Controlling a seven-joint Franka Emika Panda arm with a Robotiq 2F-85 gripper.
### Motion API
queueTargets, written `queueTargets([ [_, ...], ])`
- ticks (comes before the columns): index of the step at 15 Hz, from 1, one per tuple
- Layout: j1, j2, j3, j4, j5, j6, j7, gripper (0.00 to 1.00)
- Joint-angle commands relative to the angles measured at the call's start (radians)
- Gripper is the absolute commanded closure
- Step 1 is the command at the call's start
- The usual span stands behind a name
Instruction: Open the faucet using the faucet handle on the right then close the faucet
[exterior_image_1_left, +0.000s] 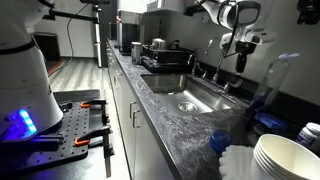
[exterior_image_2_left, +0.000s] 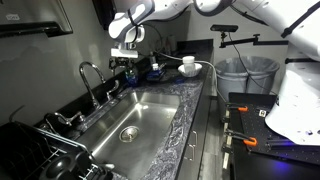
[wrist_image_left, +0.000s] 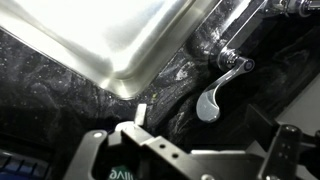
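Observation:
The chrome gooseneck faucet (exterior_image_2_left: 90, 82) stands behind the steel sink (exterior_image_2_left: 150, 110). A short chrome lever handle (wrist_image_left: 214, 97) is mounted on the faucet behind the sink's corner, in the wrist view. It points toward the camera with its rounded end free. My gripper (wrist_image_left: 190, 152) is open, its two fingers spread wide at the bottom of the wrist view, a little above the handle and not touching it. In both exterior views the gripper (exterior_image_1_left: 240, 58) (exterior_image_2_left: 125, 62) hangs over the back edge of the sink, beside the faucet.
A dish rack with pots (exterior_image_1_left: 160, 50) stands past the sink. A clear plastic bottle (exterior_image_1_left: 270, 85) and a stack of white bowls (exterior_image_1_left: 285, 155) are near the camera. A white bowl (exterior_image_2_left: 188, 63) sits on the far counter. A dark rack (exterior_image_2_left: 40, 150) fills the near corner.

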Motion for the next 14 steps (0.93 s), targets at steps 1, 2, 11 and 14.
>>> queueTargets([
  [1,-0.003,0.121,-0.002,0.178,-0.016,-0.052,0.061,0.00],
  [2,-0.001,0.145,-0.005,0.206,-0.018,-0.046,0.081,0.00],
  [11,0.002,0.289,-0.002,0.393,-0.062,-0.060,0.180,0.34],
  [14,-0.001,0.305,0.001,0.423,-0.076,-0.070,0.194,0.58],
])
